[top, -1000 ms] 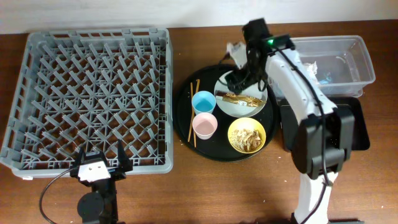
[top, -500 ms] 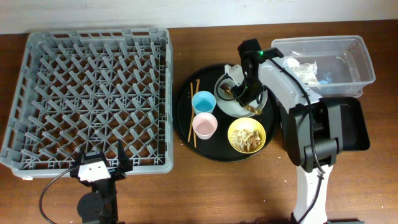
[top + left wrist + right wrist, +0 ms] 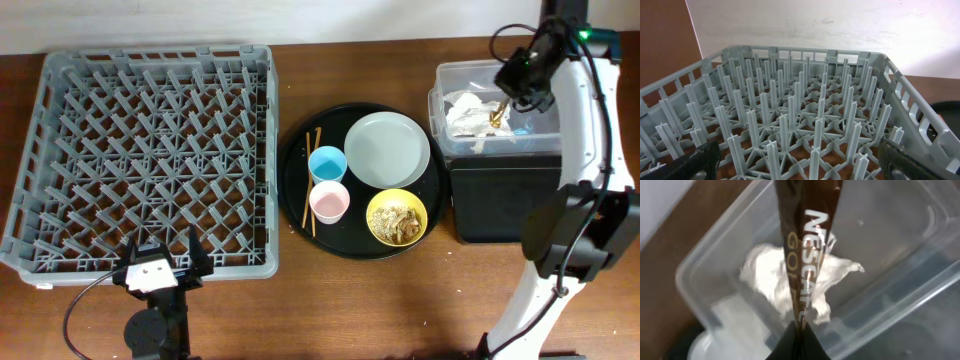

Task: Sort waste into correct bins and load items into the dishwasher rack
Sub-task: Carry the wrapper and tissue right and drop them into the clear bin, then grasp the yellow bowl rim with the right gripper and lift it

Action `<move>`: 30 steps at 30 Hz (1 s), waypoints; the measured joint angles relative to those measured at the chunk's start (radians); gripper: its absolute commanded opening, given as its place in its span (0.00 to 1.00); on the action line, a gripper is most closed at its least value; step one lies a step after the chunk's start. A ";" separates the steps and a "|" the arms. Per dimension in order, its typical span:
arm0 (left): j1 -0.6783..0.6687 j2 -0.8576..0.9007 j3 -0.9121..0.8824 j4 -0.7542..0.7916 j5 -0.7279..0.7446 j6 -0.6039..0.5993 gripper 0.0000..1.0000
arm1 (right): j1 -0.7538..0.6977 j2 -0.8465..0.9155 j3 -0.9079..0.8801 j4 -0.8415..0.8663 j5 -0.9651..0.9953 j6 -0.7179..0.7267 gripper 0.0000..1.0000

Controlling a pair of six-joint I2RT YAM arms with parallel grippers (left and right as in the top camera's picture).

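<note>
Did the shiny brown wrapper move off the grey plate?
Yes. The brown wrapper went right, away from the grey plate, and now hangs from the right gripper over the clear tub.

Overhead, the light is bright and even, with only soft shadow at the near edge of the dishwasher rack (image 3: pixel 150 150). From my left wrist, the wall (image 3: pixel 840 30) behind the rack glares white. My right wrist view is blurred, but the wrapper (image 3: pixel 807 255) is fairly sharp.
</note>
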State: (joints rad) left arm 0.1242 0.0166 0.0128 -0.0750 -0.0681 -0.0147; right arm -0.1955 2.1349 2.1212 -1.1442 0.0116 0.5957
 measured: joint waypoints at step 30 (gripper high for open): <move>0.000 0.000 0.000 0.000 0.000 0.000 0.99 | 0.582 -0.232 -0.692 0.151 -0.171 -0.095 0.59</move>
State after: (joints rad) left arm 0.1242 0.0166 0.0128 -0.0746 -0.0681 -0.0147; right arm 0.3866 1.9034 1.4296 -0.9928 -0.1593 0.5011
